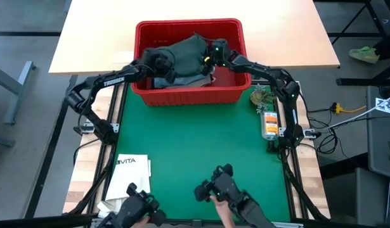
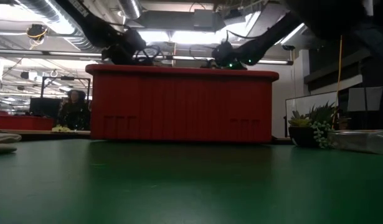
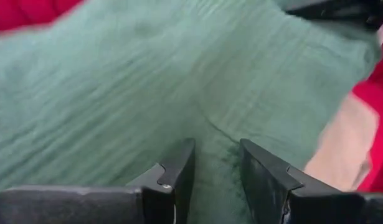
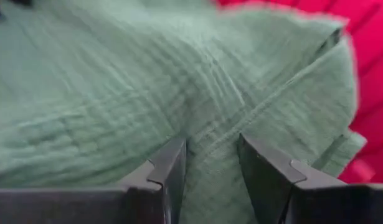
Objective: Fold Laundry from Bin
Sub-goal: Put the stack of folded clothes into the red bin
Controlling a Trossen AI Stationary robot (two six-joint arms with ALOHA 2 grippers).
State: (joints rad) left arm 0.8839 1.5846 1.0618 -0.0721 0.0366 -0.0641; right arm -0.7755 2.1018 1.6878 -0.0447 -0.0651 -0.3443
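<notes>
Fingers (image 3: 179,163) open over green garment (image 3: 116,93)

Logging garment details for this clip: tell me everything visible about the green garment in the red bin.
The green garment is a soft, crinkle-textured, muted green cloth with a stitched seam, lying fairly flat atop other laundry inside the red bin. Both arms reach into the bin: the left gripper and the right gripper are both open over the garment. A pale tan cloth shows at its edge.

Dim low view, glaring ceiling lights, blurred wrist views
</notes>
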